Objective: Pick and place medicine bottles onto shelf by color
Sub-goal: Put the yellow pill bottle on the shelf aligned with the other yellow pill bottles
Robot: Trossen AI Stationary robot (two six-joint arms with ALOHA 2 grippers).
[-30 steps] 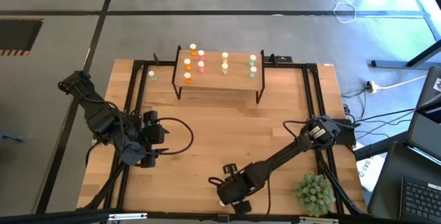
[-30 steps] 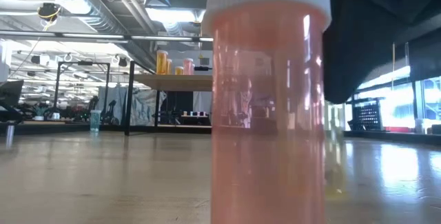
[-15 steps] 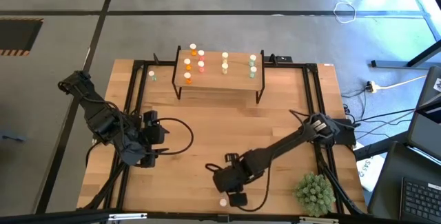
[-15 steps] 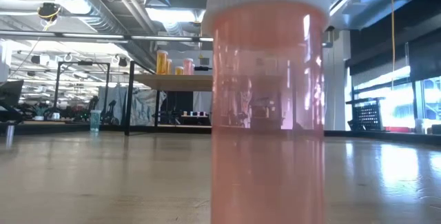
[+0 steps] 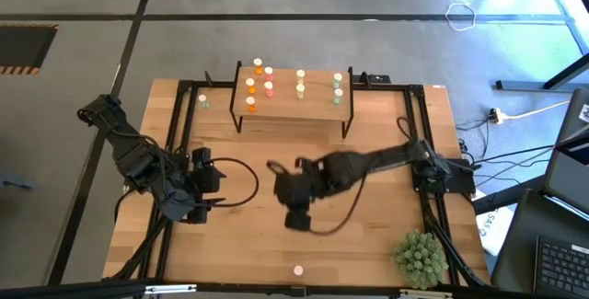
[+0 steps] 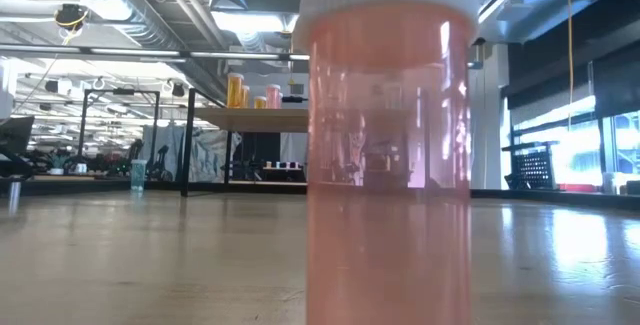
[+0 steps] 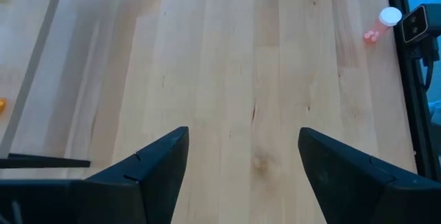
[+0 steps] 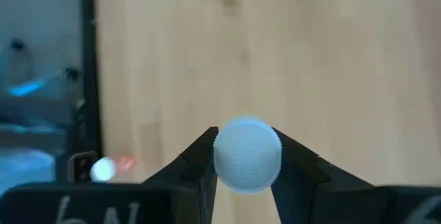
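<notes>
over bare wooden tabletop (image 5: 368, 152), right gripper (image 8: 247, 156) jaws clench a white-capped bottle (image 8: 247, 154); carrying step, shelf (image 5: 293, 104) placement by color next.

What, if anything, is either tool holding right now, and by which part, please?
The right tool grips a medicine bottle by its white ribbed cap. The left tool is open and empty.

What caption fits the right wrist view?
Right gripper shut on a white-capped bottle, carried above the wooden table.
</notes>
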